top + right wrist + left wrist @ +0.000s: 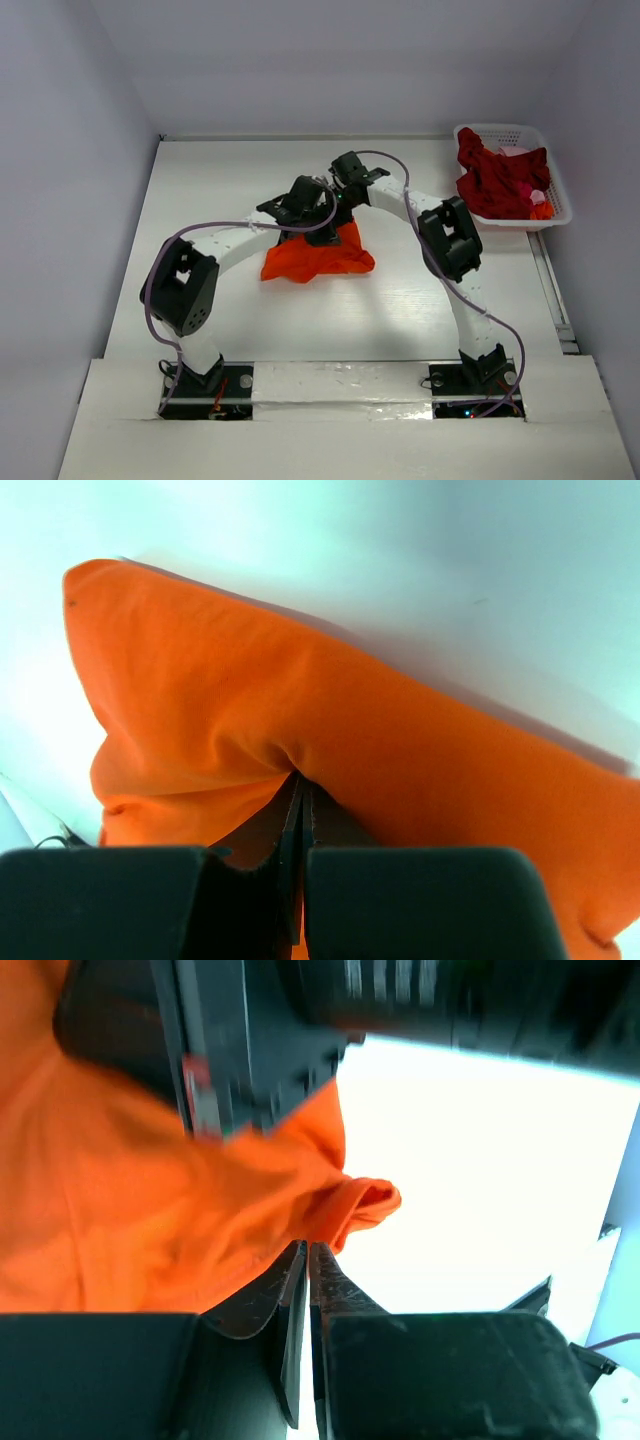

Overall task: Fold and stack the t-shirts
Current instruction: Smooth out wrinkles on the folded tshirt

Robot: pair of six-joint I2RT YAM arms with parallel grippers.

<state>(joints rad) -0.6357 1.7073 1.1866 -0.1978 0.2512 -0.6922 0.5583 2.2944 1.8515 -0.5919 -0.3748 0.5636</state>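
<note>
The orange shirt [318, 258] lies bunched at mid-table [420, 320], long axis left to right, extending toward the arm bases from its far edge, where the left gripper [308, 1257] and right gripper [300, 798], close together, each clamp a pinch of cloth.

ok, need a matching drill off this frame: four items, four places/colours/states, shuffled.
Items:
1. orange t-shirt
2. dark red t-shirts
3. lattice basket
4. left gripper

Matches:
A. piled in a container
B. white, far right
C. shut on orange cloth
D. bunched mid-scene, pinched

Pairs: 1-D, 2-A, 3-B, 4-C
</note>
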